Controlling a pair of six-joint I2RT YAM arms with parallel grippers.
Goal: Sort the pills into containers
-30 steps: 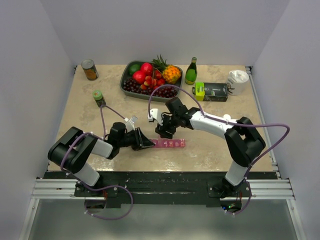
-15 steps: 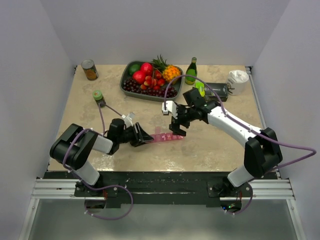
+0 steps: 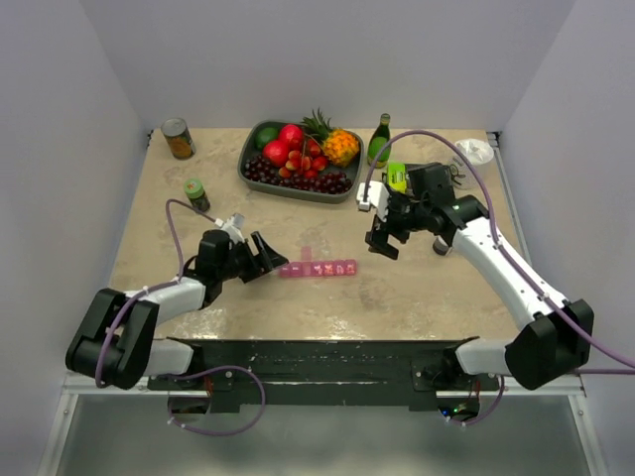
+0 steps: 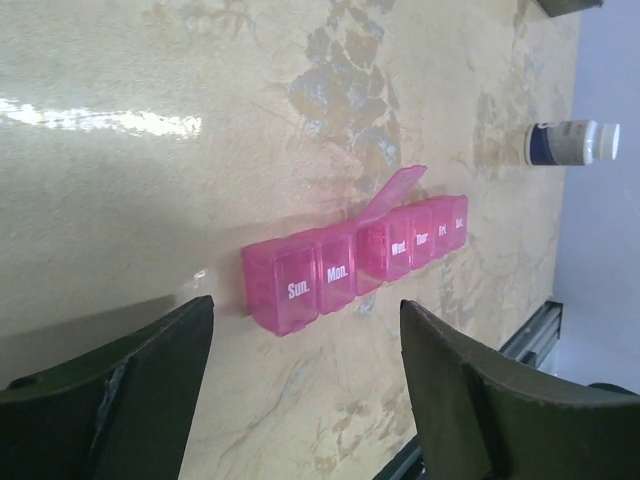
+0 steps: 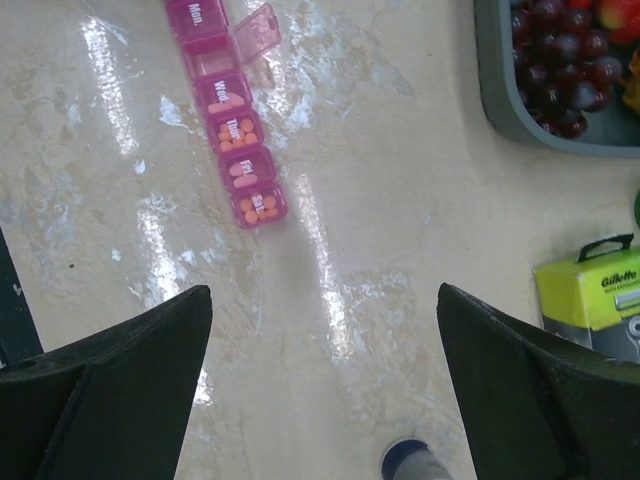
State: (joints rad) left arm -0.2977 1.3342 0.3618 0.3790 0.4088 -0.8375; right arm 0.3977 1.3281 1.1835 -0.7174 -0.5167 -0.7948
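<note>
both arms are pulling back, jaws wide and empty: left gripper [image 3: 266, 256] at nine o'clock of the slim pink translucent plastic pill-organiser strip [image 3: 317, 268], right gripper [image 3: 385, 241] at two o'clock. the strip is lying released, one lid [image 4: 392, 190] up; sorting seems unfinished.

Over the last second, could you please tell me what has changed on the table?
Both arms backed away from the pill organiser: the left gripper let it go and drew off left, the right gripper drew off right, and both are now open. The organiser lies flat and free, slightly left of before. The fruit tray, can and green bottle stayed put.
</note>
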